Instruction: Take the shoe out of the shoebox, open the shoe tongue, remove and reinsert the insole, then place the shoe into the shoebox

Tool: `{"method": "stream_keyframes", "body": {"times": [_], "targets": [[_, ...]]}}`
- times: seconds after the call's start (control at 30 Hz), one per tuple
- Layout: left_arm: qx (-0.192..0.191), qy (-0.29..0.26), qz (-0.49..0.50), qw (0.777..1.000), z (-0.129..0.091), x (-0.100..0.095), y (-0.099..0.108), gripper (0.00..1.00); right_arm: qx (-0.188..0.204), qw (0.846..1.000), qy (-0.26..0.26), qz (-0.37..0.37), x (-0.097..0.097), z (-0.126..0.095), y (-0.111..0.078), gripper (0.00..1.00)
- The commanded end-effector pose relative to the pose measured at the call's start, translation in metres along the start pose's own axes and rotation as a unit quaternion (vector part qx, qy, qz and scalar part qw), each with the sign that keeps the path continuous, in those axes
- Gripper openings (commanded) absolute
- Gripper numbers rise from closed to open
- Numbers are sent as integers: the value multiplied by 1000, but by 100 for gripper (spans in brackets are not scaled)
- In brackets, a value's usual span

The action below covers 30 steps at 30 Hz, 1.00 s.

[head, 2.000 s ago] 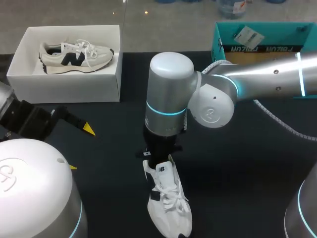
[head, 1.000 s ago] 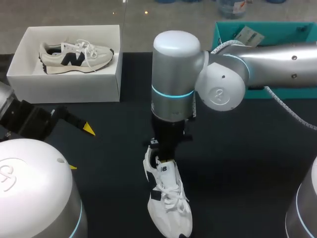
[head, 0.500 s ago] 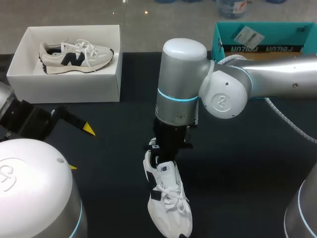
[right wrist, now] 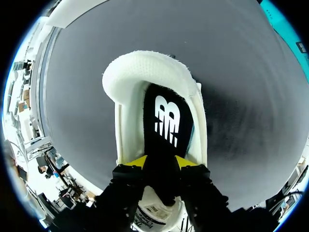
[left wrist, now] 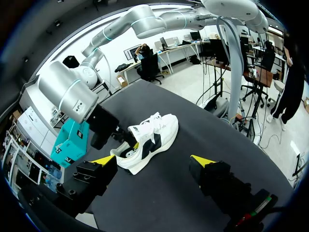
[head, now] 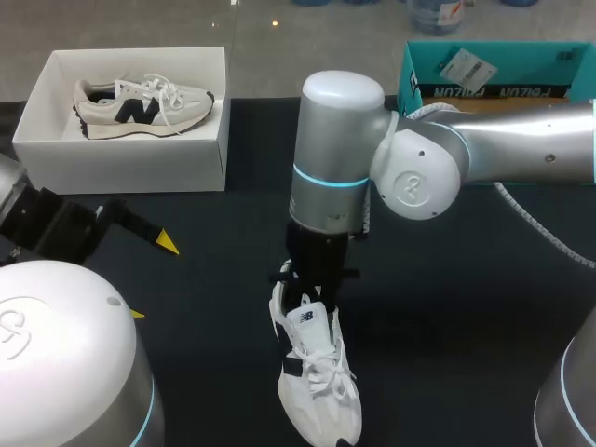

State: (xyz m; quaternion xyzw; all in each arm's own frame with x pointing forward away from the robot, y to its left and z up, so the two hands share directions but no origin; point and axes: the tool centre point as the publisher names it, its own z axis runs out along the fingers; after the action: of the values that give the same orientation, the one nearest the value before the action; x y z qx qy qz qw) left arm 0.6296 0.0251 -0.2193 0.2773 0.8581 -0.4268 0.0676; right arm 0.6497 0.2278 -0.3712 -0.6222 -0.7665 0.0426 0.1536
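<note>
The white shoe (head: 318,386) lies at 6 o'clock on the tabletop (head: 466,307), out of the white shoebox (head: 121,168) at 10 o'clock. Its black insole (right wrist: 166,121) is between the right hand's spreading fingers. The left hand (left wrist: 153,160) is released, well apart. As nothing pins the shoe, it may be dragged up with the insole.

The right arm (head: 340,163) is hanging over the white shoe (head: 317,372), and the right hand (right wrist: 161,162), opening over the black insole (right wrist: 166,121), is filling the shoe's mouth. Open dark surface (head: 214,279) is lying between the shoe and the spread left hand (head: 152,277). The white shoebox (head: 130,168) and teal box (head: 484,91) are crowding the far corners.
</note>
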Motion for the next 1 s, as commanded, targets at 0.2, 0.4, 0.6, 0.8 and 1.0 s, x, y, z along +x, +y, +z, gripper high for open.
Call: {"method": "stream_keyframes", "body": {"times": [0.2, 0.4, 0.6, 0.8, 1.0], "targets": [[-1, 1, 0, 1000, 0, 0, 0, 100, 2, 1000, 0, -8, 5, 1, 7, 40], [-1, 1, 0, 1000, 0, 0, 0, 100, 8, 1000, -7, -15, 7, 1, 10, 40], [-1, 1, 0, 1000, 0, 0, 0, 100, 15, 1000, -8, -16, 8, 4, 9, 45], [-1, 1, 0, 1000, 0, 0, 0, 100, 17, 1000, -7, -11, 5, 3, 6, 63], [-1, 1, 0, 1000, 0, 0, 0, 100, 21, 1000, -8, -9, 3, 3, 7, 94]]}}
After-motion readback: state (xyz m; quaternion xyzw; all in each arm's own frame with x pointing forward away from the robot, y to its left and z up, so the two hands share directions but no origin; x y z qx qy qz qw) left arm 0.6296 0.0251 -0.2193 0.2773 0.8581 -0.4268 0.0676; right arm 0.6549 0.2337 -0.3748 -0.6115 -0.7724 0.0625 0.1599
